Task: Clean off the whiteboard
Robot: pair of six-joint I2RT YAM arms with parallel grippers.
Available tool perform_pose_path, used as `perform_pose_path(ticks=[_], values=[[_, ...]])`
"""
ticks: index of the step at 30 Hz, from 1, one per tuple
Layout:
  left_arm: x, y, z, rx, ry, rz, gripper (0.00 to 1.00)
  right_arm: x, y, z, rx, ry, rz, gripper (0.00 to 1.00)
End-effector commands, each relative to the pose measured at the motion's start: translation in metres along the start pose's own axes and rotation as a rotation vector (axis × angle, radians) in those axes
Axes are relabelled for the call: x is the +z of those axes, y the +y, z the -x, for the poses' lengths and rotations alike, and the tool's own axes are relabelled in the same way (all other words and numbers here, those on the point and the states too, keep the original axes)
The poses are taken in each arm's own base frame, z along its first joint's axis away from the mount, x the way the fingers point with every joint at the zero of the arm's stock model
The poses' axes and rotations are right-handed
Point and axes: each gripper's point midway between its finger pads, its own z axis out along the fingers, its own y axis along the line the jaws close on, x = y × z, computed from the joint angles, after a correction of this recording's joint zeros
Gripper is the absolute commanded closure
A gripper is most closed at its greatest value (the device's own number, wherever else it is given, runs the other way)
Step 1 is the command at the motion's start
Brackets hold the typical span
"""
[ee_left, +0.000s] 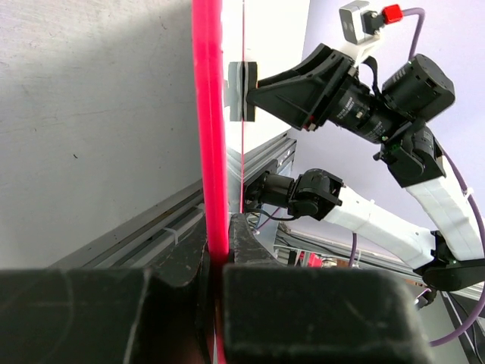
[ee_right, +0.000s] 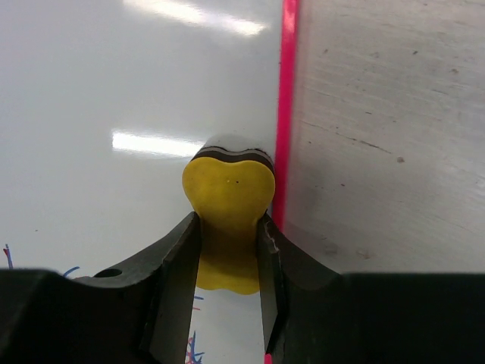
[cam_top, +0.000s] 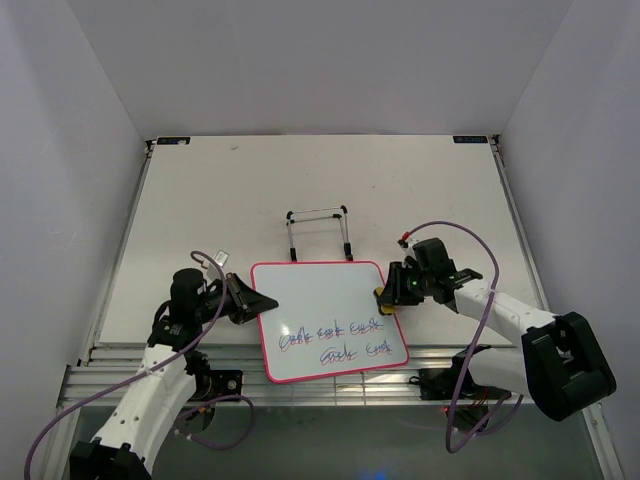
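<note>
The whiteboard (cam_top: 325, 310) with a pink-red frame is between the arms, its left edge held up off the table, with two rows of blue-red scribbles near its front edge. My left gripper (cam_top: 262, 303) is shut on the board's left edge; the left wrist view shows the pink frame (ee_left: 210, 136) pinched between the jaws. My right gripper (cam_top: 388, 293) is shut on the yellow eraser (ee_right: 227, 199), pressing its dark felt face onto the board's right edge, next to the frame (ee_right: 286, 114). The eraser also shows in the top view (cam_top: 381, 294).
A silver wire stand (cam_top: 319, 232) stands on the table just behind the board. The table's near edge has metal rails (cam_top: 300, 390). White walls enclose the left, right and back.
</note>
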Motion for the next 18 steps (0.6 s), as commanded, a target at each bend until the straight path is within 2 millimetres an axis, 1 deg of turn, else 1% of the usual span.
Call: perform_pose_path(ticks=[1,2,5,8,9,10,11,12,13,15,16,17,18], values=[[-0.006,-0.029,0.018,0.115,-0.084,-0.059,1.0,-0.001,-0.032,-0.032,0.04,0.117,-0.097,0.81],[-0.008,-0.031,0.018,0.118,-0.088,-0.063,1.0,0.001,-0.035,-0.033,0.048,0.129,-0.103,0.81],[-0.01,-0.036,0.018,0.124,-0.094,-0.073,1.0,0.002,-0.041,-0.03,0.073,0.125,-0.109,0.82],[-0.011,-0.037,0.017,0.123,-0.085,-0.079,1.0,-0.007,-0.045,-0.009,0.093,0.055,-0.112,0.83],[-0.011,-0.037,0.016,0.123,-0.082,-0.08,1.0,-0.013,-0.048,0.008,0.097,0.005,-0.142,0.83],[-0.011,-0.037,0.015,0.126,-0.077,-0.081,1.0,-0.019,-0.049,0.017,0.097,-0.023,-0.159,0.84],[-0.011,-0.037,0.014,0.128,-0.071,-0.083,1.0,-0.028,-0.046,0.026,0.091,-0.051,-0.171,0.84],[-0.011,-0.037,0.014,0.13,-0.07,-0.084,1.0,-0.038,-0.044,0.047,0.075,-0.107,-0.199,0.84],[-0.011,-0.038,0.014,0.131,-0.069,-0.084,1.0,-0.045,-0.041,0.054,0.071,-0.129,-0.205,0.84],[-0.011,-0.037,0.014,0.133,-0.071,-0.082,1.0,-0.059,-0.032,0.065,0.054,-0.166,-0.201,0.85],[-0.012,-0.038,0.014,0.134,-0.076,-0.084,1.0,-0.065,-0.025,0.073,0.039,-0.188,-0.183,0.85],[-0.012,-0.037,0.014,0.131,-0.078,-0.082,1.0,-0.069,-0.015,0.075,0.014,-0.203,-0.157,0.85],[-0.012,-0.037,0.015,0.13,-0.084,-0.081,1.0,-0.07,-0.005,0.072,-0.002,-0.194,-0.113,0.85]])
